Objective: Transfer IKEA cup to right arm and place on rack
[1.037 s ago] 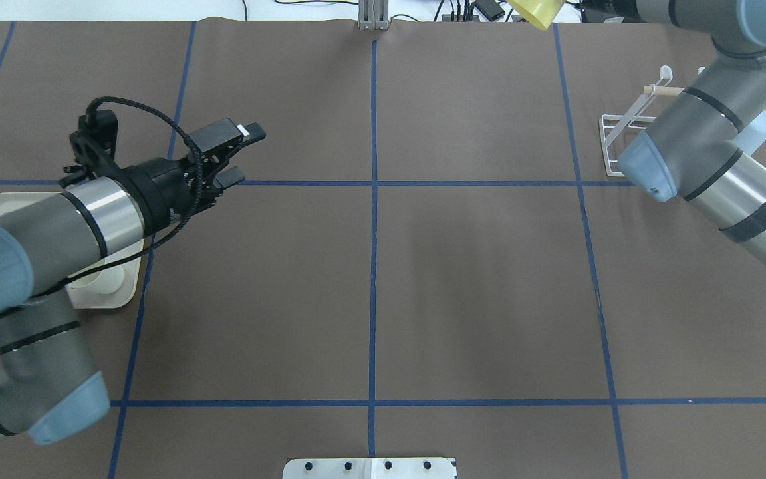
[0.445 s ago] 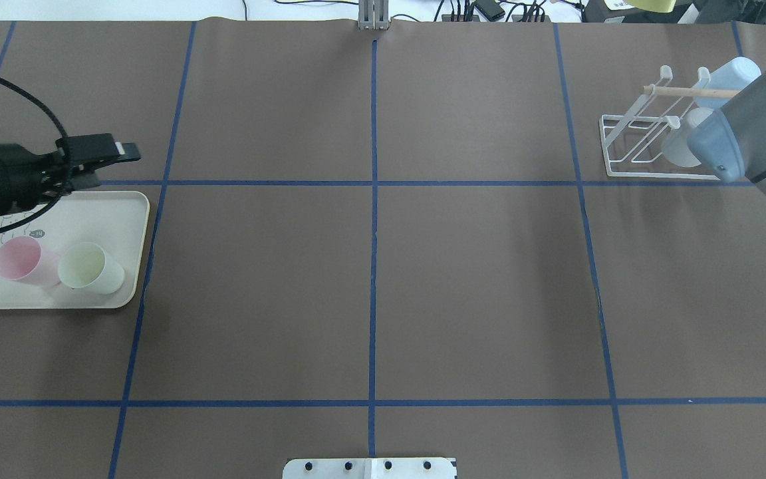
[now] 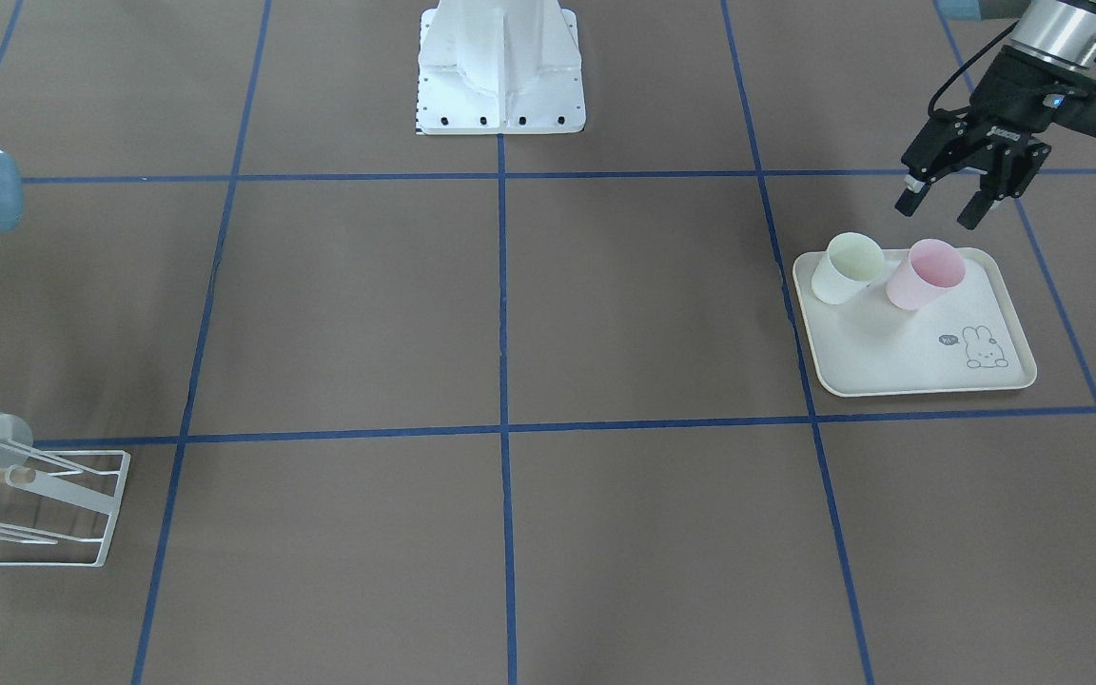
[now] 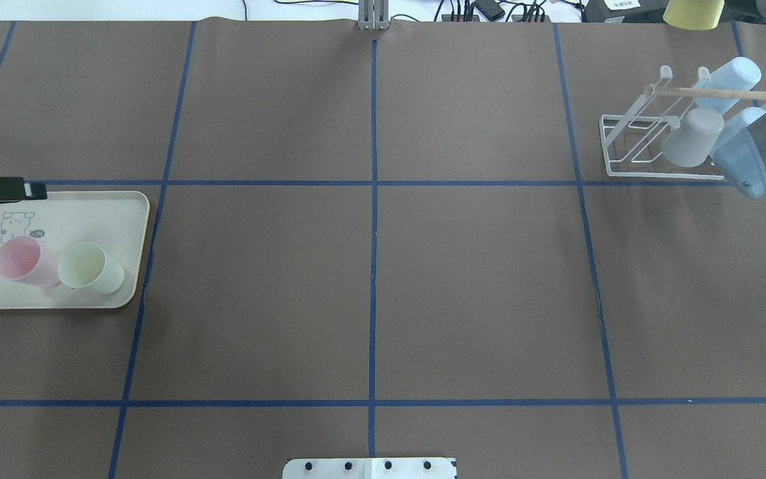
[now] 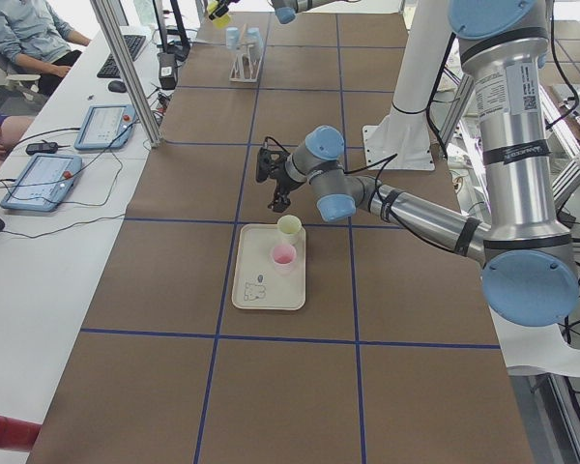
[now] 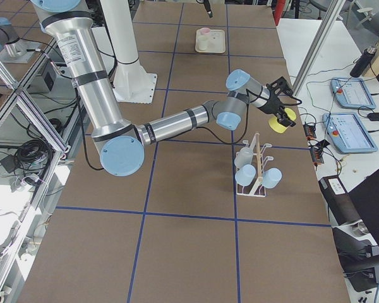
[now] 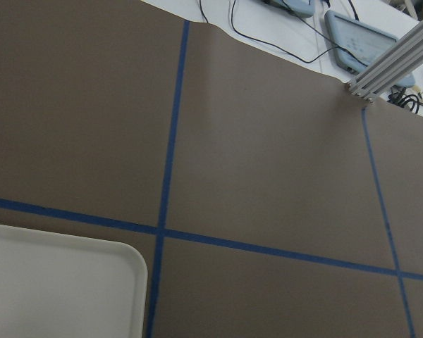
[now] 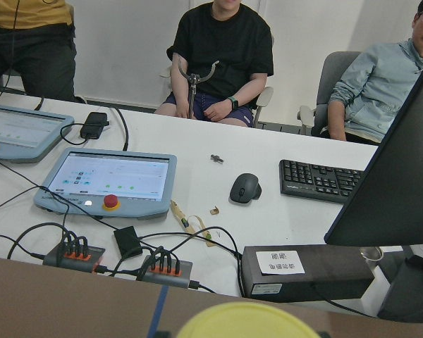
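Note:
My right arm (image 6: 177,120) holds a yellow cup (image 4: 692,12) in the air past the table's far edge, beyond the white wire rack (image 4: 626,169); its rim shows at the bottom of the right wrist view (image 8: 247,322). The right gripper (image 6: 276,108) is closed on it. The rack carries three pale blue-grey cups (image 4: 692,136). My left gripper (image 3: 938,209) is open and empty, just behind the cream tray (image 3: 910,366), close to a pink cup (image 3: 929,274) and a pale green cup (image 3: 848,268) standing on it.
My right arm's wrist (image 4: 749,166) hangs over the rack's right end. The robot base (image 3: 500,67) stands at mid-table. Operators, tablets and cables (image 8: 106,179) lie past the far edge. The tray's corner (image 7: 56,282) shows in the left wrist view.
My left arm has drawn back to the left, still open, uncovering the tray and both cups. My right arm has carried the yellow cup to the right, uncovering the rack.

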